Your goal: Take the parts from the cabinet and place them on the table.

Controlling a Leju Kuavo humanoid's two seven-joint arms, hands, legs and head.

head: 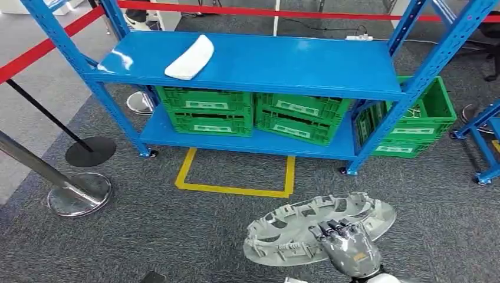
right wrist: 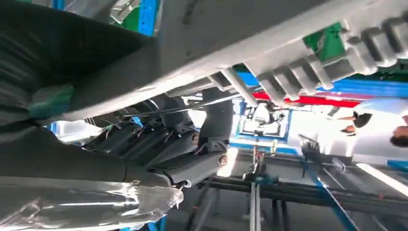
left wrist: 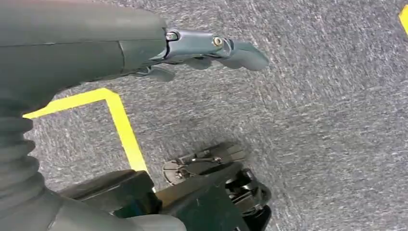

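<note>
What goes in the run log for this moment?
right hand: holds grey part | left hand: holds nothing, over carpet | white part: on top shelf | phase: carrying

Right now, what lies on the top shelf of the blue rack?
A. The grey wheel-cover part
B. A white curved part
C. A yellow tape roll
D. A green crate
B: in the head view a white curved part lies alone on the top shelf, while the green crates stand on the lower shelf and the right hand holds the grey part.
</note>
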